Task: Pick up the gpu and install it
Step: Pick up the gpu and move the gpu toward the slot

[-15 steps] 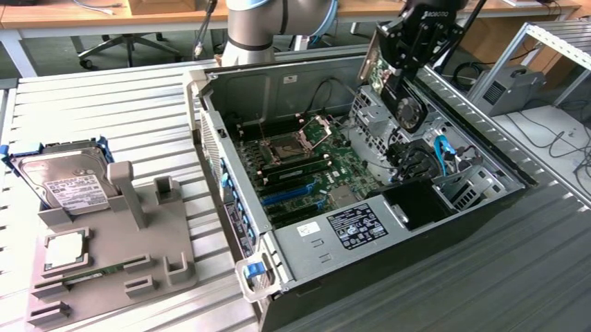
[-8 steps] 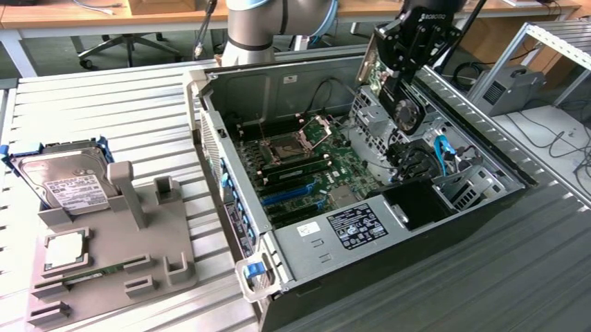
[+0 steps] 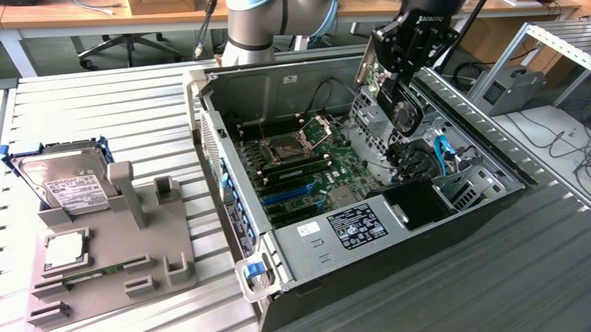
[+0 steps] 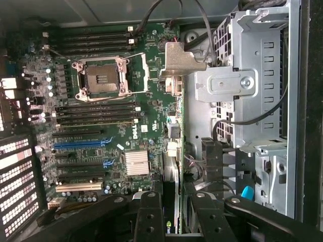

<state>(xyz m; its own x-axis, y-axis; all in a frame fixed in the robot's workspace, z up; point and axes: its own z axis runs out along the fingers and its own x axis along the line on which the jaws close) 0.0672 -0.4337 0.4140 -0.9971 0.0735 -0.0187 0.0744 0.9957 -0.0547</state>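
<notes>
The gpu [image 3: 403,113], a green board with a black fan cooler, hangs on edge above the open computer case [image 3: 214,138], over the drive cage on the exterior view's right. My gripper [image 3: 409,61] is shut on its upper edge. In the wrist view the gpu [image 4: 177,68] appears edge-on, its silver end bracket farthest from the camera, with my gripper [image 4: 177,222] and black fingers [image 4: 149,218] clamped on either side of it. Beneath the card lies the motherboard [image 4: 151,106] with a blue expansion slot [image 4: 81,143], which also shows as the blue slot [image 3: 288,194] in the exterior view.
A silver drive cage [image 4: 252,80] and loose black cables [image 4: 252,118] sit beside the card inside the case. The empty CPU socket [image 4: 101,78] and memory slots flank the board. On the exterior view's left, a grey fixture [image 3: 115,242] holds a hard drive [image 3: 66,181].
</notes>
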